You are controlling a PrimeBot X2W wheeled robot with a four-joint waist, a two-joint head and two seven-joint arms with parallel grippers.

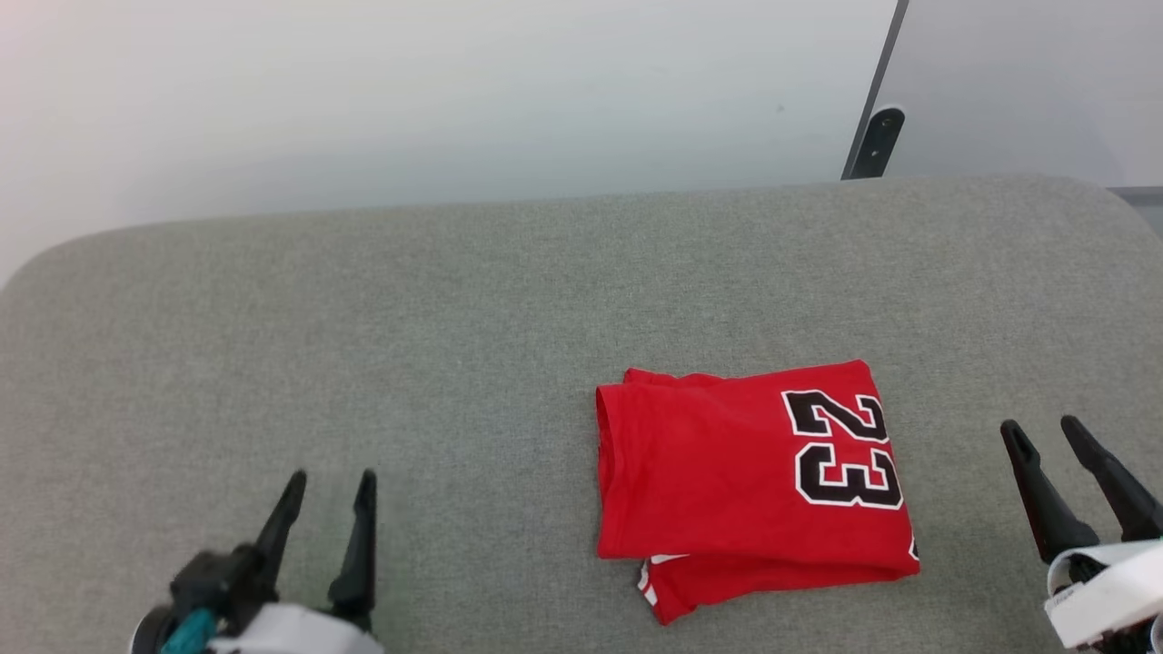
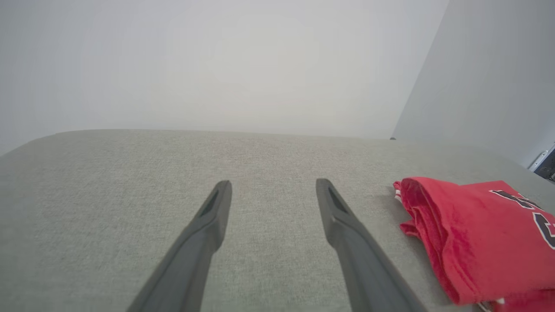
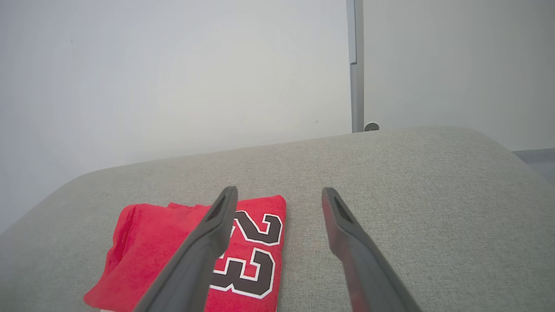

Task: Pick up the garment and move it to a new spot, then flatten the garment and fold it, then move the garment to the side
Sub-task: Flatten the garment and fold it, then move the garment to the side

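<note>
Currently folded red jersey garment [image 1: 718, 472], black white-edged "23" showing, lies right of centre on grey fabric surface [image 1: 363, 318]. My left gripper [image 1: 332, 476] spread wide, empty, well apart; my right gripper [image 1: 1041, 425] likewise, near garment's right edge.

Wide-spread left gripper [image 2: 273, 183] over grey fabric surface [image 2: 108, 195]; folded red garment [image 2: 477, 238] lying at right
</note>
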